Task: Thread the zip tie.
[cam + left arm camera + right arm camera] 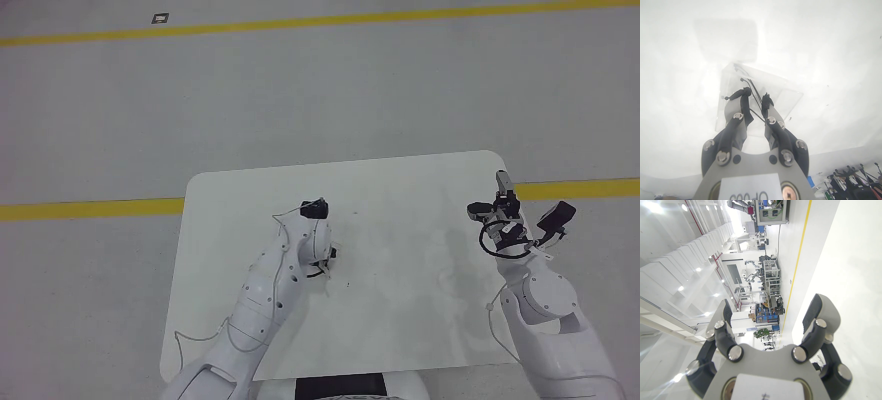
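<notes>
The left end effector [756, 94] is lowered over the middle of the white counter [400, 300] with its fingers [743, 102] dipped into a clear box [783, 89] that sits on the surface. Several black zip ties [753, 89] lie inside this box, their thin straps running along its floor and up between the two fingers. One small square head [742, 79] lies farther into the box, and another [722, 97] lies just beside the tip of one finger. The fingers are released and only a narrow gap apart. The straps pass through that gap, but neither pad is seen pressing on them. From the top view, this arm [285, 270] reaches in from the counter's near edge towards its centre.

The right end effector [770, 301] hangs in the air at the counter's right edge, well apart from the box and the ties. Its fingers are spread wide and released, holding nothing. It points away from the counter's near side, out towards the floor with its yellow line [797, 264] and the room beyond.
</notes>
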### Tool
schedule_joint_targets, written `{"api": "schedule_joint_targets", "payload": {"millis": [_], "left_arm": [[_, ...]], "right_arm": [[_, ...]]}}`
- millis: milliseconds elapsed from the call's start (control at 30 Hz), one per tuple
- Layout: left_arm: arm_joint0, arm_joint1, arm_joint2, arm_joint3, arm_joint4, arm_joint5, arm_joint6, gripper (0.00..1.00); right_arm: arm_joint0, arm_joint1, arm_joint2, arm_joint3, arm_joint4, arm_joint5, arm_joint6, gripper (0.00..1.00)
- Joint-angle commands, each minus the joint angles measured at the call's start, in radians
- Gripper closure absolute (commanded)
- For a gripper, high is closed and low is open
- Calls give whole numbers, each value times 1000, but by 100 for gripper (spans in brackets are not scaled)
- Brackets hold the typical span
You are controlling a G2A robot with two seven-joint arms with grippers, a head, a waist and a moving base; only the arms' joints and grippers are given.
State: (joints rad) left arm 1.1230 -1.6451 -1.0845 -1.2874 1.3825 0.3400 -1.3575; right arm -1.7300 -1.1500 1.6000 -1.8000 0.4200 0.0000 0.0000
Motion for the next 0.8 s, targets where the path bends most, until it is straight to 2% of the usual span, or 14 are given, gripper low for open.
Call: {"api": "schedule_joint_targets", "payload": {"millis": [0,67,233,767], "left_arm": [[6,1,-2,-11,8,0,-4,83],[11,1,-3,-16,13,0,-6,83],[10,-1,-5,3,11,0,3,84],[-25,-12,6,71,-6,0,23,86]], "right_arm": [[0,0,0,0,0,0,0,0],[0,0,0,0,0,0,0,0],[0,0,0,0,0,0,0,0],[0,0,0,0,0,0,0,0]]}}
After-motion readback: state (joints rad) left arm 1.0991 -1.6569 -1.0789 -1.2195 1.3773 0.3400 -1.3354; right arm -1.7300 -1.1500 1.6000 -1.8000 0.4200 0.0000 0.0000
